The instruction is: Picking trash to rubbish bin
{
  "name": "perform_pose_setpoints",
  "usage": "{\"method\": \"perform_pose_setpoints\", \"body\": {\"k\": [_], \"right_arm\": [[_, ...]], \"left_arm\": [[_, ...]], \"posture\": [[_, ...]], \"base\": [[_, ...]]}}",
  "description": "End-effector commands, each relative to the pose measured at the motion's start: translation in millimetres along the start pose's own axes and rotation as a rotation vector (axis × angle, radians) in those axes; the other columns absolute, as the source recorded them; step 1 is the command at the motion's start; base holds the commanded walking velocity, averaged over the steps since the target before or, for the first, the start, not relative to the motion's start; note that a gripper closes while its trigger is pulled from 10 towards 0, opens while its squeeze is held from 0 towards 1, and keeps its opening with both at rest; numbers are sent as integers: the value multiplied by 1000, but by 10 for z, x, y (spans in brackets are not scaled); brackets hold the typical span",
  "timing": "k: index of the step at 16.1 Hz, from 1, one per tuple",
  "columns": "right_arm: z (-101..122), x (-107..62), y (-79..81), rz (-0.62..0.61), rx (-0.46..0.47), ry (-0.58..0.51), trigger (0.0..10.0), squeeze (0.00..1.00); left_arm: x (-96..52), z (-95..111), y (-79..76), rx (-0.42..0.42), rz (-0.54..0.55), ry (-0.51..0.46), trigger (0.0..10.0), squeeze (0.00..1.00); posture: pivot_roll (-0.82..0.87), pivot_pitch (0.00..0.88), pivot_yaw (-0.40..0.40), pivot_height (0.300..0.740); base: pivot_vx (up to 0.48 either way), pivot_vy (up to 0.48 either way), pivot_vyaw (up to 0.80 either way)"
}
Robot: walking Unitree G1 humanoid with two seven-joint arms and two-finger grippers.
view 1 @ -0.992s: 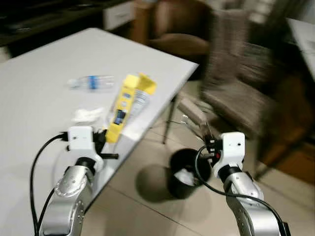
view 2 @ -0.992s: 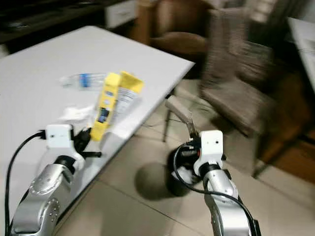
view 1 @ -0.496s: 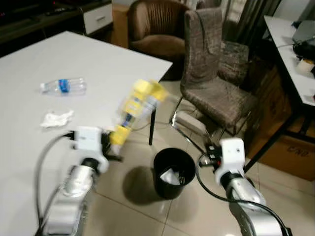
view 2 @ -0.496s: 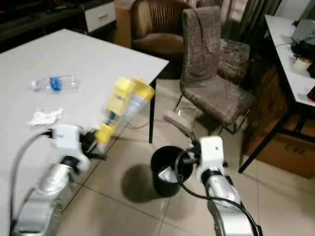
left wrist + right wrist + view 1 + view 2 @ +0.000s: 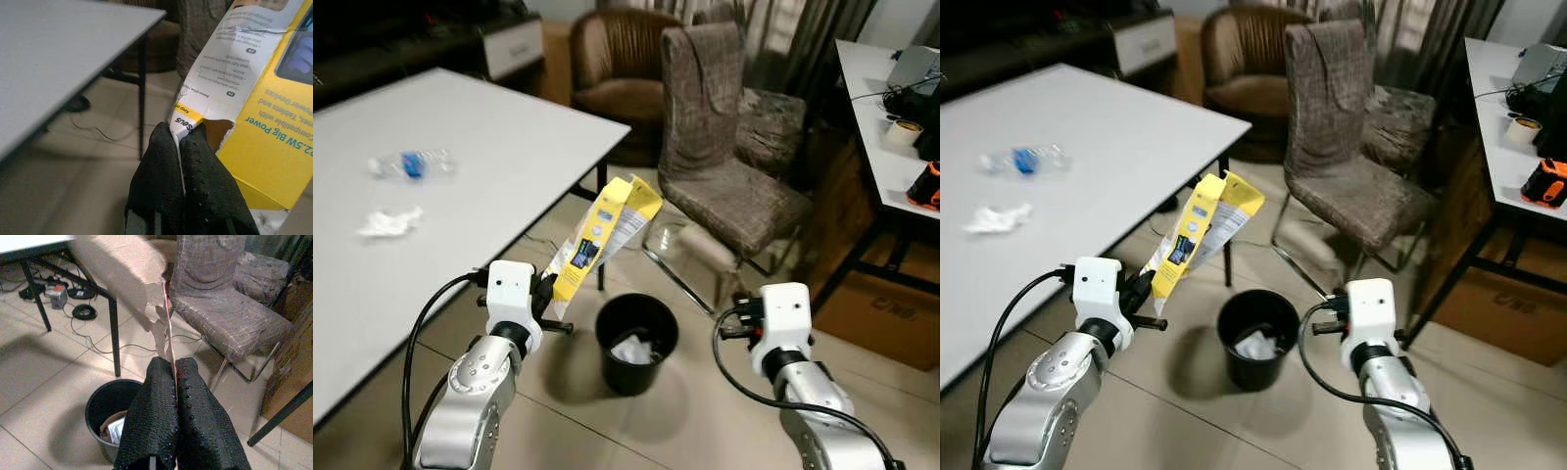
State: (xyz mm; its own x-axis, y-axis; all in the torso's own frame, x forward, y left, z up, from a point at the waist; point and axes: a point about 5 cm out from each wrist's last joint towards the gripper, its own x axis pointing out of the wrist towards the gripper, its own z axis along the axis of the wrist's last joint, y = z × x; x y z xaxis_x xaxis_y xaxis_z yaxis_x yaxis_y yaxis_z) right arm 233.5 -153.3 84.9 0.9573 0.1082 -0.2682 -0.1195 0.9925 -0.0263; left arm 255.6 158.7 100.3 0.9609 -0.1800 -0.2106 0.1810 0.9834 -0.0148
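From the left eye view, the left pincer (image 5: 548,294) holds a flattened yellow box (image 5: 602,235) by its lower end, so the box slants up and toward the black rubbish bin (image 5: 635,343), which stands on the tiled floor just beyond the desk (image 5: 460,157) corner. The bin already has some pale trash at the bottom. A plastic bottle (image 5: 409,163) and a crumpled tissue (image 5: 387,222) lie on the desk, well apart from both arms.

In the right eye view, the box's top is not over the rim of the bin, and the pinched end sits short of it. The right arm is raised beside the bin; its pincer (image 5: 1322,318) is mostly hidden behind the wrist block here.

The left wrist view shows the fingers (image 5: 164,166) closed tight on a torn edge of the yellow box, a thin grip near one corner.

The right wrist view shows the right pincer (image 5: 173,367) clamped on a thin, torn strip of brown cardboard (image 5: 122,269) that stands up above the fingertips, with the bin below and ahead and a grey chair (image 5: 230,308) behind.

To do the drop well, I judge each piece should be carried until the gripped end is above the bin's opening before release. The box is long and light, so tilting it steeper should keep it from tipping over the rim. The cardboard strip may flutter, so a low release suits it.
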Motion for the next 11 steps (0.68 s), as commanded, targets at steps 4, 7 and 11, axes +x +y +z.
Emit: {"method": "perform_pose_setpoints", "body": {"k": [4,7,11], "right_arm": [[-79,40,83,26,10,35,10000,0],[-227,70,92,40,17,98,10000,0],[-324,61,89,41,19,133,10000,0]], "left_arm": [[12,2,64,55,25,-18,10000,0],[13,-99,47,68,-2,11,10000,0],[13,-192,17,95,-26,42,10000,0]], "posture": [[-71,0,-57,740],[-73,0,-58,740],[-75,0,-56,740]], "base": [[0,0,0],[85,0,-158],[298,0,-569]]}}
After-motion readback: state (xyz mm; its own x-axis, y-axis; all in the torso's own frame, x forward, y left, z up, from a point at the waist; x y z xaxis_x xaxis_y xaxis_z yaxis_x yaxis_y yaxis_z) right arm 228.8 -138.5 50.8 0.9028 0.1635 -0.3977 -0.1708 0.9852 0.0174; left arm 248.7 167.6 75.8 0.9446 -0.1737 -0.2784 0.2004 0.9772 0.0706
